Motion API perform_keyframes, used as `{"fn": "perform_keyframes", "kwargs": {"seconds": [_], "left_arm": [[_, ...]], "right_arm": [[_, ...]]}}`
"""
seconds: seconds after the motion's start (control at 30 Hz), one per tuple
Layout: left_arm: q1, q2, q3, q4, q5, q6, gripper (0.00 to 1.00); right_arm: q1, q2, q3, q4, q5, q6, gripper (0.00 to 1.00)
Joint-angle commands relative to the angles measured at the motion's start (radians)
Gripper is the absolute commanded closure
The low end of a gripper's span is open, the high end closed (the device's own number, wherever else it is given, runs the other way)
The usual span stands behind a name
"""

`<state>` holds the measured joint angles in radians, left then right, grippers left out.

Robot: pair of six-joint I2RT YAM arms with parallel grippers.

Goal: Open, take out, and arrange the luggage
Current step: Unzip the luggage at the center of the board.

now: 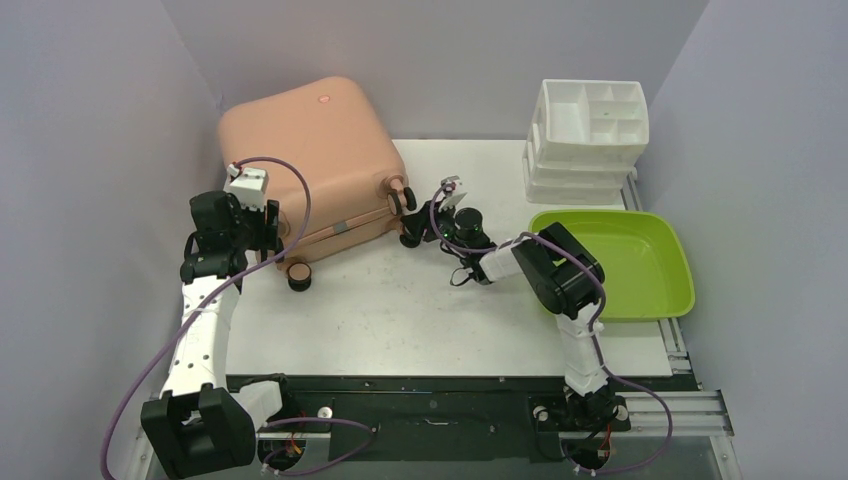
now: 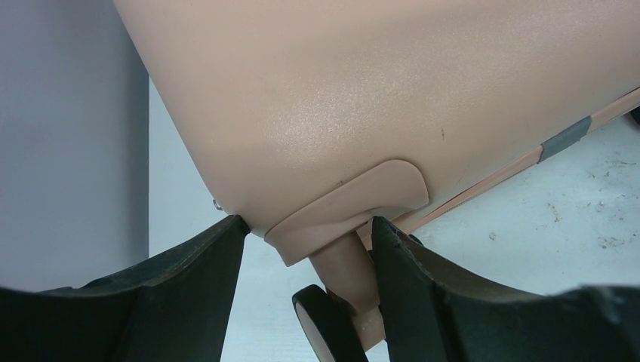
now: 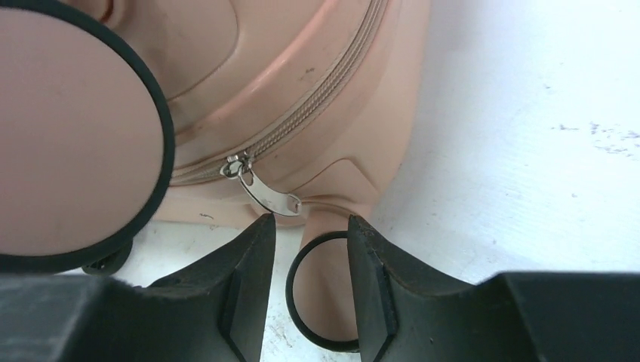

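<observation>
The salmon-pink luggage (image 1: 310, 150) lies closed at the back left of the table. My left gripper (image 1: 268, 232) is at its near-left corner. In the left wrist view it (image 2: 309, 226) is open, its jaws straddling a caster stem (image 2: 343, 264) and wheel (image 2: 324, 324) under the shell (image 2: 377, 90). My right gripper (image 1: 412, 228) is at the near-right corner by the wheels. In the right wrist view it (image 3: 309, 220) is open, and the silver zipper pull (image 3: 266, 197) hangs just above the left fingertip. A caster wheel (image 3: 321, 294) sits between the jaws. The zipper (image 3: 317, 113) is shut.
A lime-green tray (image 1: 660, 262) lies at the right, beside the right arm. A stack of white compartmented organizers (image 1: 590, 125) stands at the back right. Grey walls enclose the left, back and right. Another caster (image 1: 299, 277) rests on the table by the left gripper.
</observation>
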<state>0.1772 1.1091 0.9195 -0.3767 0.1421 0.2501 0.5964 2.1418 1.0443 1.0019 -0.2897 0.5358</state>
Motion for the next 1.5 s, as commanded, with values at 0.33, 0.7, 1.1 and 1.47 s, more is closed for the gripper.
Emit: {"fn": "perform_keyframes", "kwargs": {"seconds": [0.33, 0.7, 1.1, 1.47], "left_arm": [[0.039, 0.043, -0.053, -0.173, 0.004, 0.024, 0.42], [0.045, 0.042, -0.051, -0.178, 0.015, 0.021, 0.42], [0.046, 0.035, -0.051, -0.185, 0.015, 0.021, 0.42], [0.044, 0.039, -0.068, -0.17, -0.074, 0.04, 0.56]], "right_arm": [[0.017, -0.092, 0.067, -0.055, 0.057, 0.003, 0.64], [0.038, -0.056, 0.083, -0.002, -0.045, 0.054, 0.68], [0.022, -0.018, 0.12, -0.056, -0.012, 0.058, 0.86], [-0.026, -0.057, 0.135, -0.179, 0.041, 0.048, 1.0]]}}
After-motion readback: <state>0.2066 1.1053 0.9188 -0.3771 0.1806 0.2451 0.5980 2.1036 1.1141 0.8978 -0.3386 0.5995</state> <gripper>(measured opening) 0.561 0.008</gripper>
